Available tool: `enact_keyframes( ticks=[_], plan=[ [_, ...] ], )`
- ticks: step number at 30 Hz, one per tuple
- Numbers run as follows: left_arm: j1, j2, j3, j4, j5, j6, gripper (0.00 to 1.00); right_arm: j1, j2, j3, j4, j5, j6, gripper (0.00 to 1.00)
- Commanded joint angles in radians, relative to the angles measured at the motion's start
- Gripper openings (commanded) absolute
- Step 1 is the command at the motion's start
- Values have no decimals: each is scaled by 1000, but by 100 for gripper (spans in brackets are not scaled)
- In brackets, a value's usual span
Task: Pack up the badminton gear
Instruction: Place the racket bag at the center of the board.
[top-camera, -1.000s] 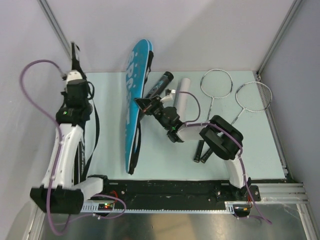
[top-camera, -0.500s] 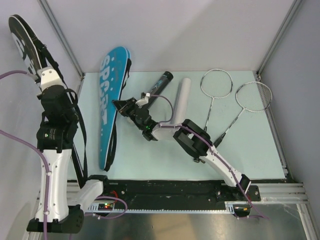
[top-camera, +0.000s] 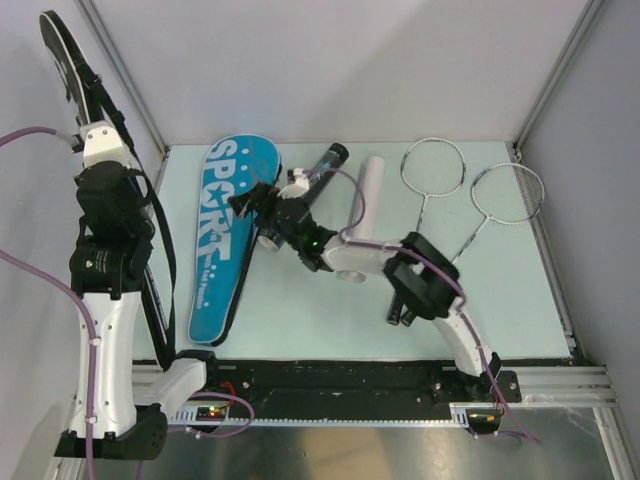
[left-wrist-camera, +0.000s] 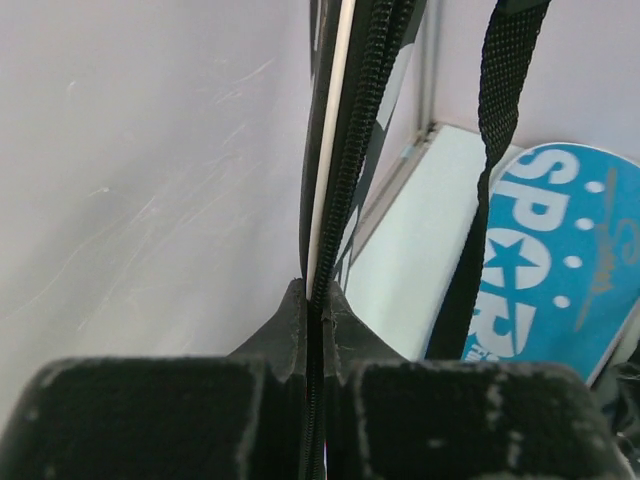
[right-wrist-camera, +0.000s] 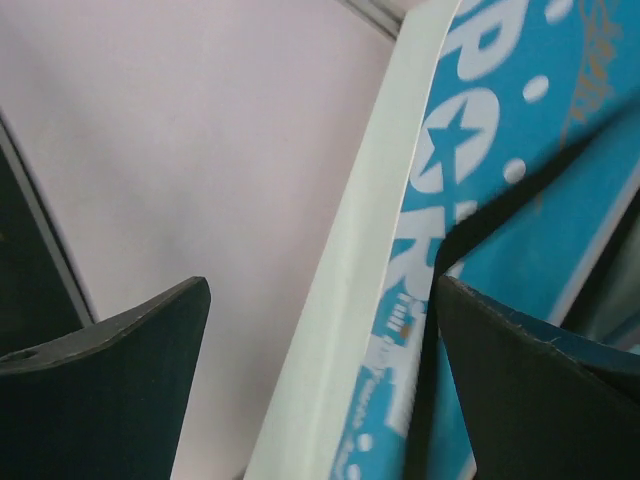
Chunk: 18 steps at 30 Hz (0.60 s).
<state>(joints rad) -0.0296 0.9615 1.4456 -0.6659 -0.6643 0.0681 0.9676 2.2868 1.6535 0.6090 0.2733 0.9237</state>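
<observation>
Showing "SPORT": blue racket cover

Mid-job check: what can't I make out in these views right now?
- Top view: parts of the white tube and black tube, and much of the grips of the rackets, behind the right arm.
- Left wrist view: black cover, clamped in the left tool, runs off the top edge; contents unseen.
- No shuttlecocks visible anywhere.
</observation>
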Motion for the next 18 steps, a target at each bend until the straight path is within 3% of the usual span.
enact_keyframes(
  ticks=[1,8,12,18],
  plan=[
    [-9,-18,31,51,174,-36,0,-48,-294,-105,-158,8,-60,99],
    [-95,30,8,15,262,-76,0,-184,-541,-286,-521,-193,-48,99],
    [-162,78,16,10,297,-133,0,-207,-688,-383,-677,-145,-175,100],
    [-199,188,37,12,393,-267,0,-212,-900,-550,-709,-154,-262,99]
  ],
)
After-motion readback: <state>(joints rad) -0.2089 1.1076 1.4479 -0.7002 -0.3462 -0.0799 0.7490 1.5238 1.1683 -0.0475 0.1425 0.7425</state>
